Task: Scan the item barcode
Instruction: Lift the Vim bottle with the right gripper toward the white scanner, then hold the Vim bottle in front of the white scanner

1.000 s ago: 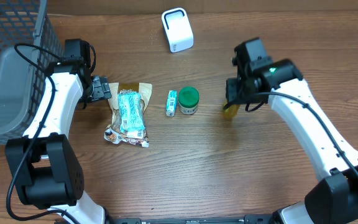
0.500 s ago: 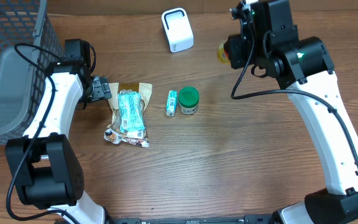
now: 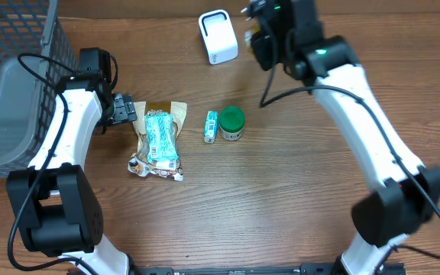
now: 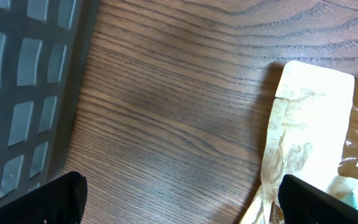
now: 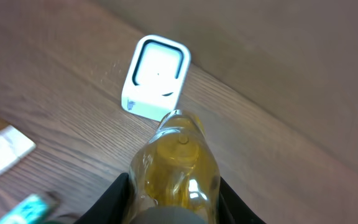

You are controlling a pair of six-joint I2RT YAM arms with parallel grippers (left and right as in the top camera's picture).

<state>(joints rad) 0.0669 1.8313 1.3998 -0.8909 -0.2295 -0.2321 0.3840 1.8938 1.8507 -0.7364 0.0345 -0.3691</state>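
Note:
My right gripper [image 5: 174, 193] is shut on a clear bottle of yellow liquid [image 5: 176, 162], a black finger on each side of it. In the right wrist view the bottle's far end points toward the white scanner [image 5: 155, 76] on the table. Overhead, the right gripper [image 3: 260, 34] hangs just right of the scanner [image 3: 218, 36] at the back of the table. My left gripper [image 3: 124, 109] is open and holds nothing, low over the table beside a beige snack packet [image 3: 157, 140]. In the left wrist view its fingers straddle bare wood [image 4: 185, 196] with the packet [image 4: 309, 124] at the right.
A green-lidded jar [image 3: 231, 122] and a small green-and-white box [image 3: 211, 126] stand mid-table. A grey plastic basket [image 3: 14, 76] fills the far left; its wall [image 4: 23, 74] runs close to the left gripper.
The right arm lifted the yellow bottle from the table right of the jar and carried it back and left to just beside the scanner. The left arm stayed still.

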